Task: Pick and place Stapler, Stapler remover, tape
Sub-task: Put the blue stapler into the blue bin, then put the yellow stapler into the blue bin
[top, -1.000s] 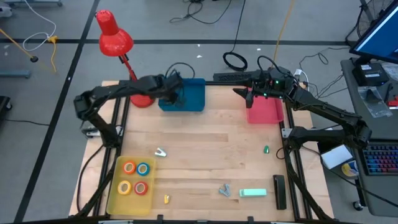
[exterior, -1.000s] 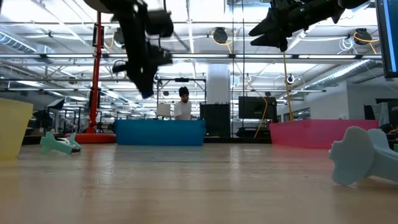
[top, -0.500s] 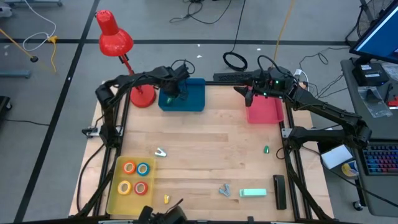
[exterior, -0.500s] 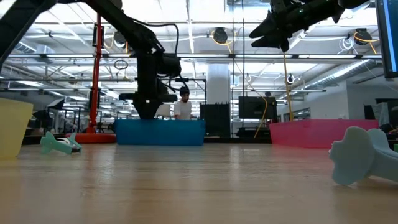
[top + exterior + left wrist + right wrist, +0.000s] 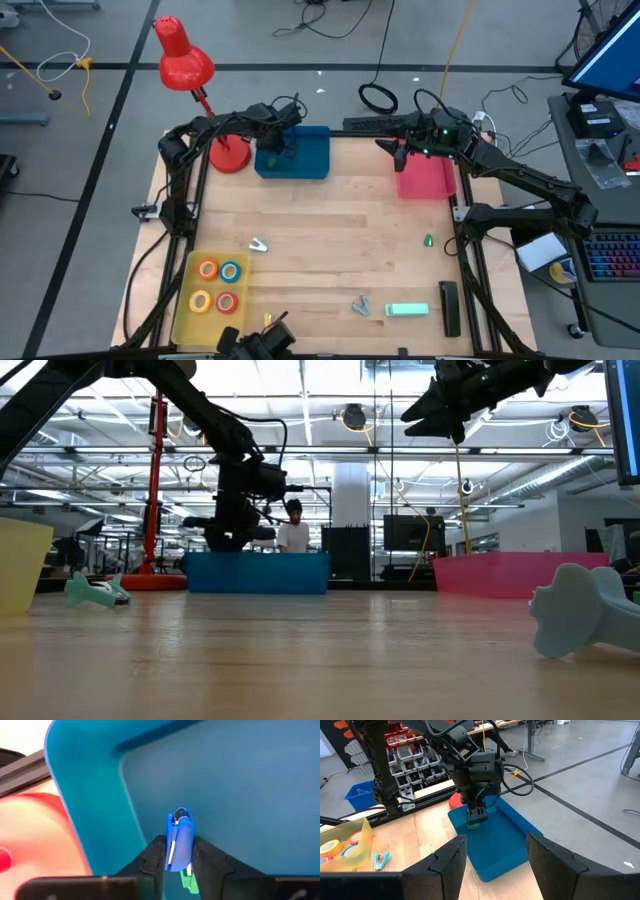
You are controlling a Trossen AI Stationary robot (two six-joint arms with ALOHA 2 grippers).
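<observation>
From above, the left gripper (image 5: 274,152) reaches down into the blue bin (image 5: 312,150), while the right gripper (image 5: 399,152) hangs over the pink bin (image 5: 424,182) just to the blue bin's right; the four tape rolls (image 5: 217,285) sit in a yellow tray (image 5: 188,322) well toward the table's near edge from the blue bin. At table height, the left gripper (image 5: 228,538) dips behind the blue bin (image 5: 258,573) wall. The left wrist camera shows its fingers (image 5: 154,854) pressed against a small blue stapler (image 5: 178,839) (a green piece (image 5: 186,877) shows beneath it), low inside the blue bin (image 5: 240,785). From the right wrist, the right gripper's fingers (image 5: 451,860) stand wide apart, holding nothing.
</observation>
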